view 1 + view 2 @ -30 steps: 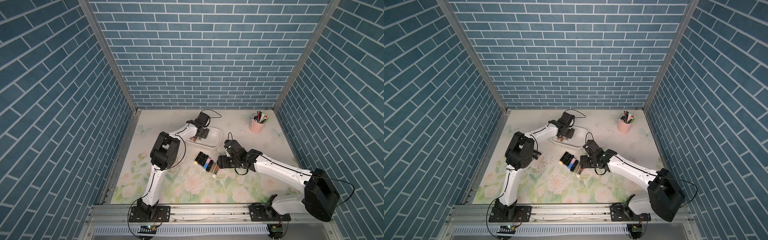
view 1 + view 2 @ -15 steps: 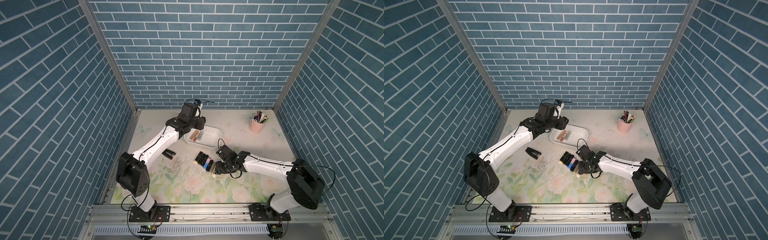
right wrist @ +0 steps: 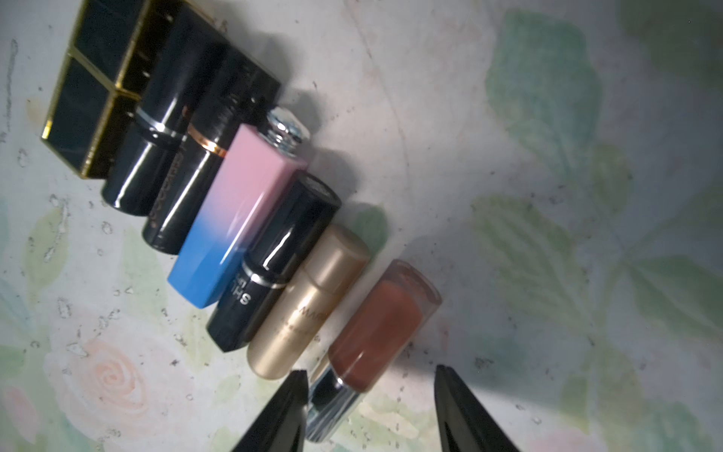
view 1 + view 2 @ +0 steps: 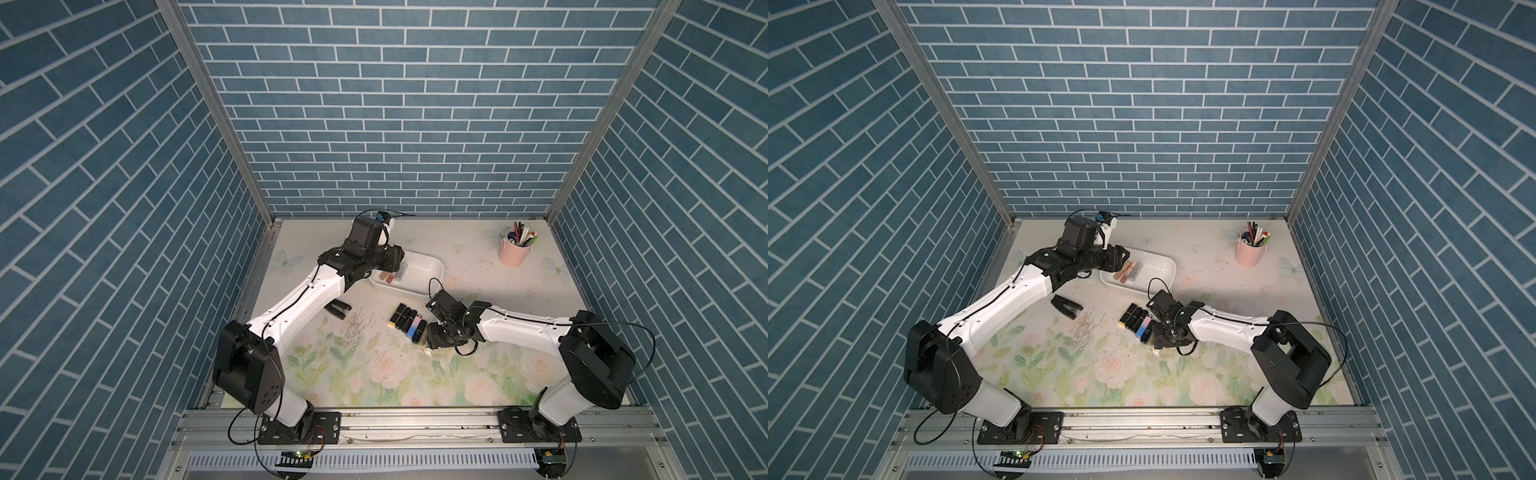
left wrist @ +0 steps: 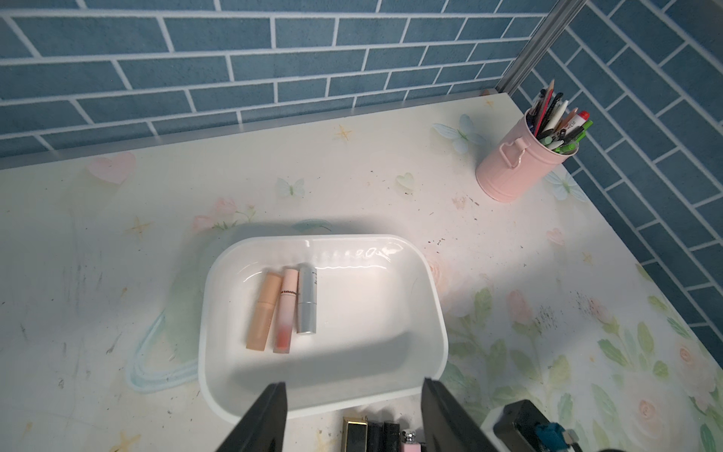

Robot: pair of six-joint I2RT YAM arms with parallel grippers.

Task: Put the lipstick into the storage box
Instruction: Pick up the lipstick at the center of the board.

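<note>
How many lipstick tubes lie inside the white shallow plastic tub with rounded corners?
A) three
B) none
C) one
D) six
A: the left wrist view shows a peach tube, a pink tube and a silver tube lying side by side in the white shallow plastic tub.

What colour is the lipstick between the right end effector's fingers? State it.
The lipstick is reddish-brown, silver-capped; clearest in the right wrist view.

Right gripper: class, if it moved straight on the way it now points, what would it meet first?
Probably the brown lipstick, which lies partly between the open fingers of the right gripper; depth is unclear.
</note>
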